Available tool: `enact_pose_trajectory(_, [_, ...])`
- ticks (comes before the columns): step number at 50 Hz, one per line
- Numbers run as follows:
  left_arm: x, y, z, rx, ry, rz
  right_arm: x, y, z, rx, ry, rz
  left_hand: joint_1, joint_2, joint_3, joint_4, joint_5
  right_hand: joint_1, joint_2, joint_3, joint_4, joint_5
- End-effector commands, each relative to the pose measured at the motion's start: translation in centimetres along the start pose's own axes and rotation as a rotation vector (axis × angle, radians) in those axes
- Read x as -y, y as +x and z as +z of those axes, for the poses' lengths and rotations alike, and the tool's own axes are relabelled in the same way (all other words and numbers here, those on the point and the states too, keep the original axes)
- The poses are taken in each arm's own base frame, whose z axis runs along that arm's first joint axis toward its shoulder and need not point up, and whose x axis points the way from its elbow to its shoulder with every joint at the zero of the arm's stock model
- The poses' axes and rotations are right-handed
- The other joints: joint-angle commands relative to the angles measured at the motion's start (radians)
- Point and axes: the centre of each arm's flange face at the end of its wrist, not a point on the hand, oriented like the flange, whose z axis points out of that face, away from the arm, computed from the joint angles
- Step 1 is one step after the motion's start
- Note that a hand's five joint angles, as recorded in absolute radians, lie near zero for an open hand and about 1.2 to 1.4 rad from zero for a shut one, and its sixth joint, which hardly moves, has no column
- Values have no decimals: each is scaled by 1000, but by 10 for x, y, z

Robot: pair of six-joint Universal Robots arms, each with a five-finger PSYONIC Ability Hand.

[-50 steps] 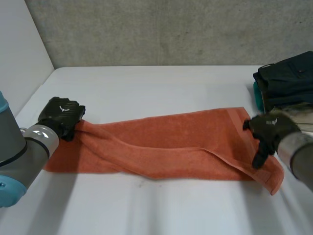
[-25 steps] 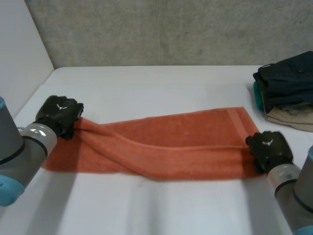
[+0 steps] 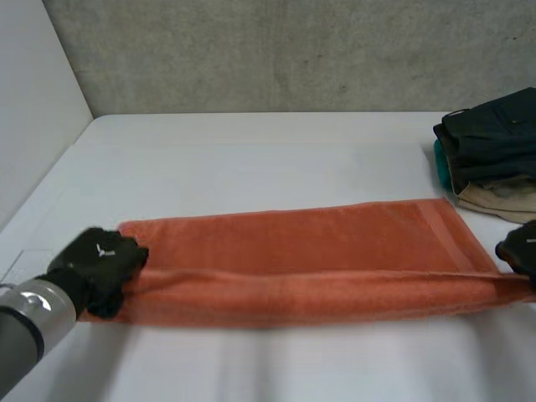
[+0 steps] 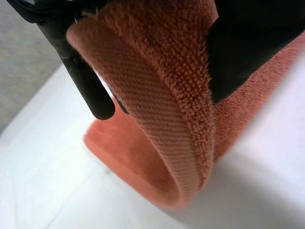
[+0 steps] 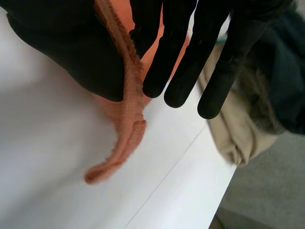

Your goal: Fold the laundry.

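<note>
An orange terry towel lies in a long folded strip on the white surface, a hand at each end.
Its long axis runs left to right. The left hand pinches the ribbed hem at the left end. The right hand nips the right corner between thumb and straight fingers, near the folded clothes.

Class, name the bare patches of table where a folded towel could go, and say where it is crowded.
Widest: the table between the towel and the back wall. A narrower strip runs along the towel's near edge. Crowded: the right side, where the clothes pile sits beside the right hand.
</note>
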Motion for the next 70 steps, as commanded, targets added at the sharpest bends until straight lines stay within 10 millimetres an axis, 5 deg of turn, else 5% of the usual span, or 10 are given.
enact_pose_trajectory(1, [-3,-3,9,5,11,42,18,-1,41,-69,165,61,222,196,201,191,238,254,211,207,198,205])
enact_pose_trajectory(7, [1,-13,35,73,75,56,49,-8,75,-96,285,31,222,196,201,191,238,254,211,207,198,205])
enact_pose_trajectory(29, [11,-40,135,258,116,1,83,-12,193,-215,415,7,222,196,201,191,238,254,211,207,198,205])
enact_pose_trajectory(30, [13,-40,137,256,123,-3,86,-13,195,-227,426,6,222,196,201,191,238,218,175,170,162,169])
enact_pose_trajectory(31, [13,-38,139,251,126,-5,90,-16,197,-242,437,1,-43,-68,-64,-73,-26,-716,-759,-763,-772,-765])
enact_pose_trajectory(33, [19,-31,142,227,143,0,92,-20,197,-247,442,-2,-1000,-1026,-1021,-1031,-983,-967,-1010,-1014,-1023,-1016])
enact_pose_trajectory(42, [56,-31,128,250,256,-1,112,-13,165,-238,492,64,-1000,-1026,-1021,-1031,-983,-967,-1010,-1014,-1023,-1016])
enact_pose_trajectory(49, [72,-40,97,270,323,-76,120,10,99,-138,498,188,-1000,-1026,-1021,-1031,-983,-967,-1010,-1014,-1023,-1016])
enact_pose_trajectory(59, [61,-25,71,238,315,-101,44,13,80,109,190,287,-1000,-1026,-1021,-1031,-983,-667,-710,-714,-723,-716])
enact_pose_trajectory(70, [53,-21,75,243,321,-102,-2,10,104,100,264,295,-1000,-1026,-1021,-1031,-983,-452,-495,-499,-508,-501])
